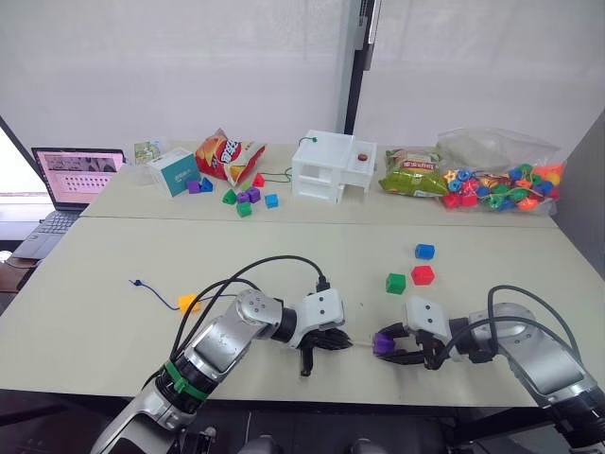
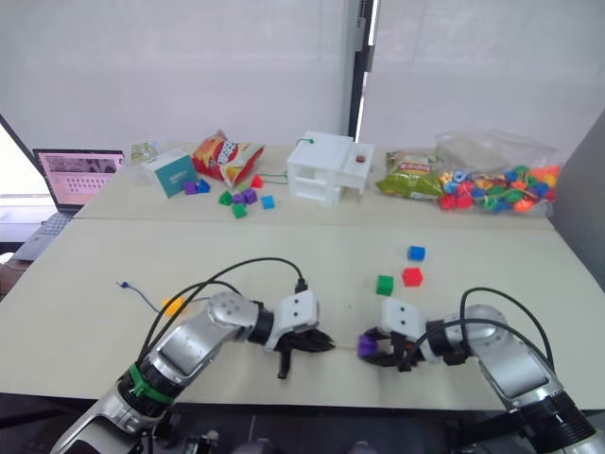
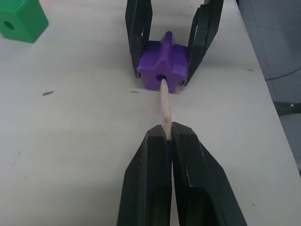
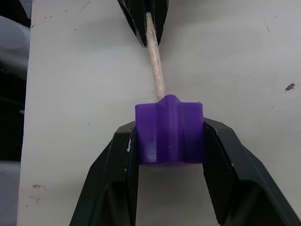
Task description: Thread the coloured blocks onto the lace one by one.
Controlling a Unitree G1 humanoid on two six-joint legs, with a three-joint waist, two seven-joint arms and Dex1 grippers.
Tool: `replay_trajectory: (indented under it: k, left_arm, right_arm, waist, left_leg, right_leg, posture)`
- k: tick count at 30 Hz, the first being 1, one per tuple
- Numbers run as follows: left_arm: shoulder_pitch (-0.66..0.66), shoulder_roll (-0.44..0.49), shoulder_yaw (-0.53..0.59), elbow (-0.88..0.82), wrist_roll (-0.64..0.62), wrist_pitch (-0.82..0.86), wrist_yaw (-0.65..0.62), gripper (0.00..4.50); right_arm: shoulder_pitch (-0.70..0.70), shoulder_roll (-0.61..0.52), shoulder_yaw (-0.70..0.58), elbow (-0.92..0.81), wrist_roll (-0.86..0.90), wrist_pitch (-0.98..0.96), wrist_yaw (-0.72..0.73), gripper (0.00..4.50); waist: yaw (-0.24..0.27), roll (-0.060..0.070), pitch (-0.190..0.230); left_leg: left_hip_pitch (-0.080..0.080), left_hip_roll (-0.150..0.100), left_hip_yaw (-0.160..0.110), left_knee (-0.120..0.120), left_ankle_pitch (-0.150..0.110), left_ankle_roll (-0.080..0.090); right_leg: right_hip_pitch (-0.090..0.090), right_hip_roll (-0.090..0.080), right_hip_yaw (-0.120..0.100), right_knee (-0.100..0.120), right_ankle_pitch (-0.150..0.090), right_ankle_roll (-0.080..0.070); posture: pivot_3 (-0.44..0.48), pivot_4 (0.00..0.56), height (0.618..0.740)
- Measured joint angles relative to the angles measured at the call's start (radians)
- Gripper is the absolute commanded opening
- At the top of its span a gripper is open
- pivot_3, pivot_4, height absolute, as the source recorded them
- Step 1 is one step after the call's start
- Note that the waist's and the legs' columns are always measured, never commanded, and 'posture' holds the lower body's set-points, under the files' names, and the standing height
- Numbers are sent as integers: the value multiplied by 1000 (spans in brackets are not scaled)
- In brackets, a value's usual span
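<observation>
Two tools meet — left tool point(image 3: 165, 136) pinches the lace tip point(image 3: 164, 106), entering the purple block point(image 4: 169, 134) gripped by right tool point(image 4: 169, 141).

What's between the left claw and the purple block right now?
Only the lace's pale stiff tip: it runs from the shut left claw into the hole of the purple block, over bare table, seen in the left wrist view.

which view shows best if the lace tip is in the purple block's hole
The left wrist view: the pale lace tip meets the hole of the purple block, held by the right gripper. The right wrist view shows the tip reaching the block's far side, hole hidden. The eye views show them small between the grippers.
</observation>
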Motion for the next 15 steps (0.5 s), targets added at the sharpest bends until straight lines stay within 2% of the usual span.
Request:
replay_trajectory:
  k: [15]
  left_arm:
    - [-37,-33,-24,32,0,11,-4,0]
  right_arm:
    - [0,0,1,-17,-2,31,-6,1357]
  waist:
    - [1,0,0]
  left_leg:
    - [0,0,0,0,0,0]
  right_leg:
    - [0,0,0,0,0,0]
  posture:
    - [0,150,740]
